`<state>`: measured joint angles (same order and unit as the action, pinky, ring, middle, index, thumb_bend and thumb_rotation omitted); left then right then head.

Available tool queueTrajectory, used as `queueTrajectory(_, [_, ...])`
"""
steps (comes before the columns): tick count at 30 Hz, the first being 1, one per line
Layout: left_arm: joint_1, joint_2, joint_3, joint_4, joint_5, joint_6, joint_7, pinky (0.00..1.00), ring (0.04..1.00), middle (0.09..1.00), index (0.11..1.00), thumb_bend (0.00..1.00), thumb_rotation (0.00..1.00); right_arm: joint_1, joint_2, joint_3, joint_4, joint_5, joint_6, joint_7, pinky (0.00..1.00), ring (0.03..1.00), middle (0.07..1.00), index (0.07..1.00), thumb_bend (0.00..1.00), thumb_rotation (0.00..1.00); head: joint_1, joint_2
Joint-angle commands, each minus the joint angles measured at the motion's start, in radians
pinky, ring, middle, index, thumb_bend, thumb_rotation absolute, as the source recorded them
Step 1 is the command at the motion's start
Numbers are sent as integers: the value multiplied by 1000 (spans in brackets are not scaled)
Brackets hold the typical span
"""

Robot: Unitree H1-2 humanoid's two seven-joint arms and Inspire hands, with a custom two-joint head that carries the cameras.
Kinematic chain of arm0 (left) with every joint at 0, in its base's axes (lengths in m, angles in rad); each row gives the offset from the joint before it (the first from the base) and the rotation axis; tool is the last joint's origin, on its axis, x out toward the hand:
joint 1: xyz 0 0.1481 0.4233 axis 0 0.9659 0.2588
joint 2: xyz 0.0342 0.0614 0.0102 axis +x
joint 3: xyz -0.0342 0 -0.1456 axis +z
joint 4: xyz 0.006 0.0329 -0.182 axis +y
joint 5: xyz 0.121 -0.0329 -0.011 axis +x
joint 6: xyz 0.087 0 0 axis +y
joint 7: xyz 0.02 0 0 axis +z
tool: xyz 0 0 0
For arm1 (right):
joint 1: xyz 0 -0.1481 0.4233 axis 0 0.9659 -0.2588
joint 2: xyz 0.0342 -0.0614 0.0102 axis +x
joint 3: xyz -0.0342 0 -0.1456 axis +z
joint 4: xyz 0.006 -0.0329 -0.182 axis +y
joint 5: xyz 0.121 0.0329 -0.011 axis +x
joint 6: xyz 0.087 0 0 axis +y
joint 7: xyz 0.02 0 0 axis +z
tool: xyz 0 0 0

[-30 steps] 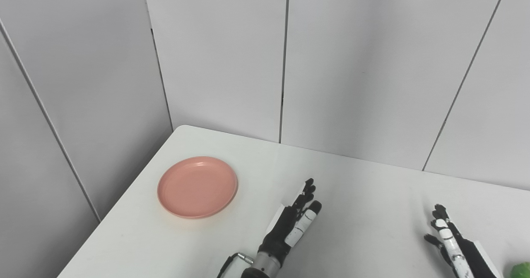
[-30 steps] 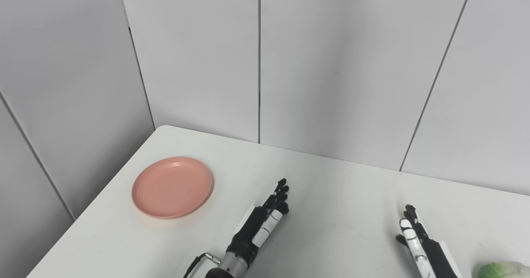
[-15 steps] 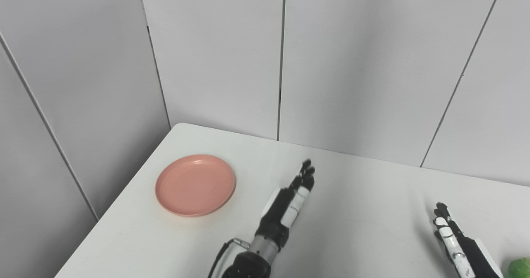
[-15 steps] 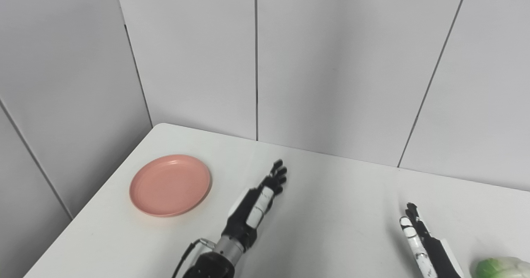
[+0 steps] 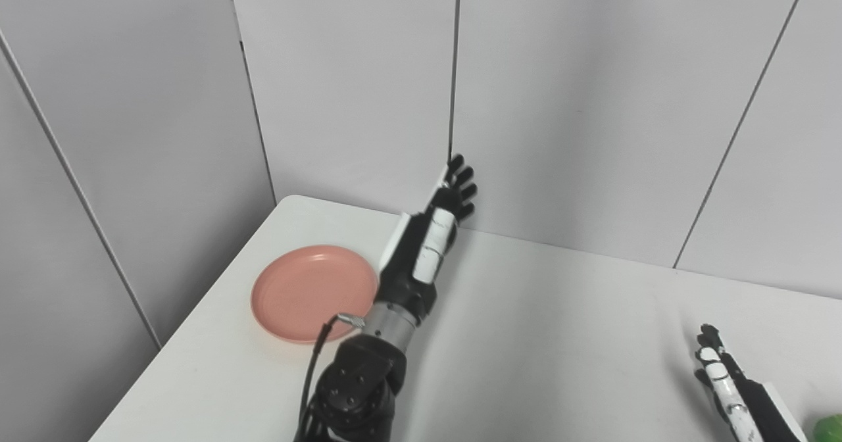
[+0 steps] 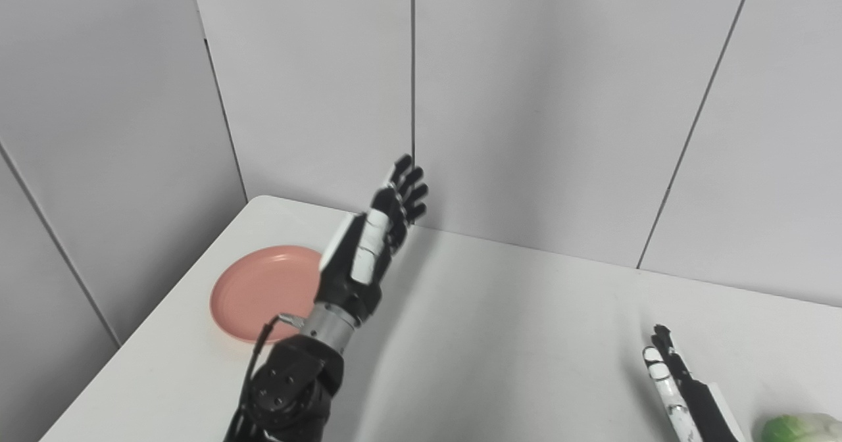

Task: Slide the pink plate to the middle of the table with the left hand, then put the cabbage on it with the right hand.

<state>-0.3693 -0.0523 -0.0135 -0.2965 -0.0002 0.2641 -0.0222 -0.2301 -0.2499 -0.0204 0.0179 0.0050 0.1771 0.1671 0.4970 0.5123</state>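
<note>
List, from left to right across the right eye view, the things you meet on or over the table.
pink plate → left hand → right hand → cabbage

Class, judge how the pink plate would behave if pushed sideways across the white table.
The pink plate looks rigid and shallow, lying flat, so it would probably slide without tipping. The table looks smooth, so it would likely glide easily.
</note>
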Motion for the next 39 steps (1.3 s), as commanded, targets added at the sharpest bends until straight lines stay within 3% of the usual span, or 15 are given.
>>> queueTrajectory(1, [-50, 17, 17, -50, 3, -5, 8, 976, 975, 997, 1000, 841, 1000, -25, -22, -10, -13, 5, -15, 5, 1000, 999, 1000, 1000, 274, 1000, 1, 1])
queueTrajectory(22, [-62, 145, 232, -157, -48, 1, 74, 965, 977, 984, 999, 819, 1000, -20, -24, -11, -34, -18, 0, 4, 1000, 1000, 1000, 1000, 218, 1000, 18, -7])
queueTrajectory(30, [-44, 209, 365, -68, -118, -59, 106, 961, 973, 977, 995, 827, 998, -18, -18, -16, -40, -5, -1, 6, 1000, 1000, 1000, 1000, 190, 1000, 22, -6])
queueTrajectory(39, [-42, 255, 451, 63, -186, -97, 137, 961, 972, 973, 985, 840, 998, -15, -17, -12, -51, -22, 9, -1, 1000, 1000, 1000, 1000, 199, 1000, 25, 1])
